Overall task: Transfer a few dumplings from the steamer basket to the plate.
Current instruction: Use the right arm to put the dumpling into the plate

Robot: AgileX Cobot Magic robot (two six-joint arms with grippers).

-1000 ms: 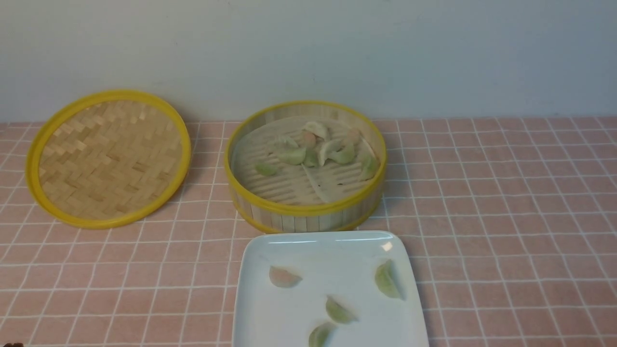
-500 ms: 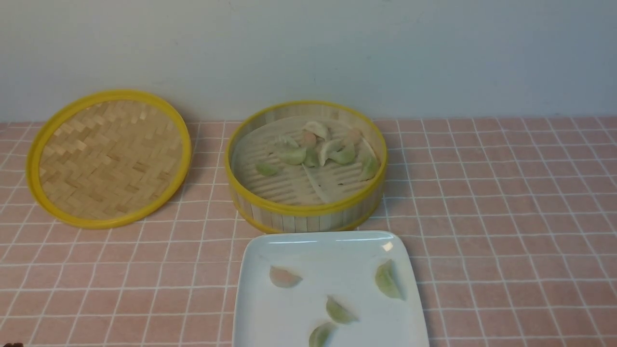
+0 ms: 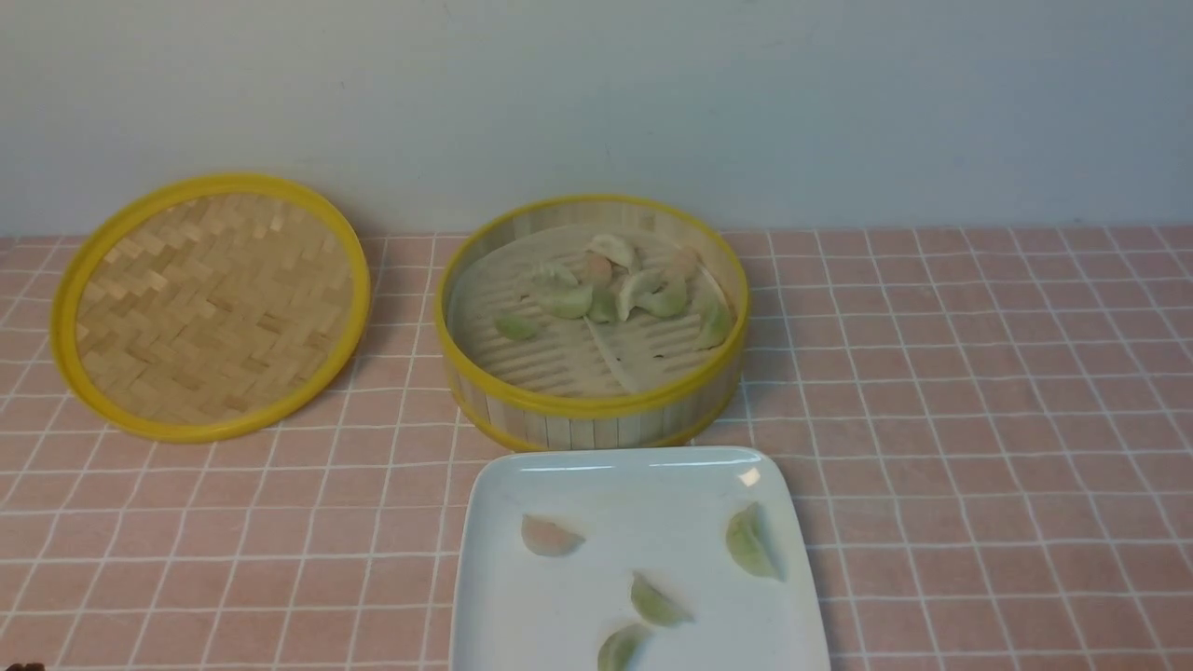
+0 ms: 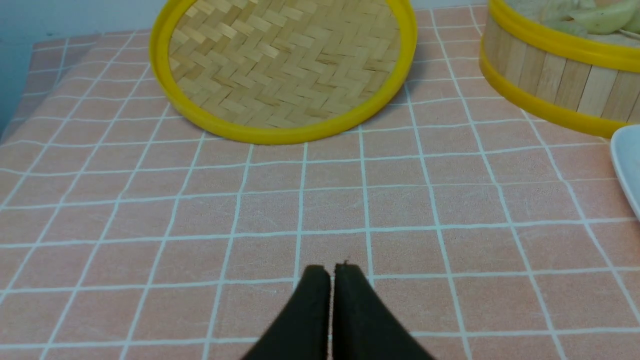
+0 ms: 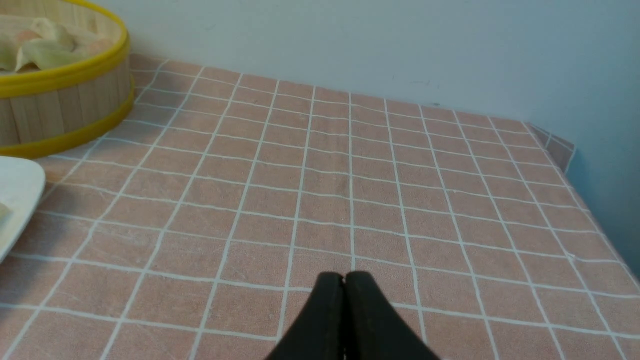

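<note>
The steamer basket [image 3: 592, 410] stands mid-table with several dumplings [image 3: 569, 301] on its slatted floor. The white square plate [image 3: 615, 480] lies just in front of it and holds several dumplings [image 3: 747, 540]. Neither gripper shows in the front view. My left gripper [image 4: 331, 270] is shut and empty above the bare cloth, in front of the lid; the basket [image 4: 550, 85] and the plate's edge [image 4: 627, 165] are off to one side. My right gripper [image 5: 344, 275] is shut and empty above the bare cloth, with the basket [image 5: 60, 120] and plate corner [image 5: 17, 195] away to the side.
The flat woven lid [image 3: 212, 306] with a yellow rim lies left of the basket, leaning toward the wall. A pink checked cloth [image 3: 979, 419] covers the table. The wall stands close behind. The table's right corner [image 5: 570, 150] shows in the right wrist view.
</note>
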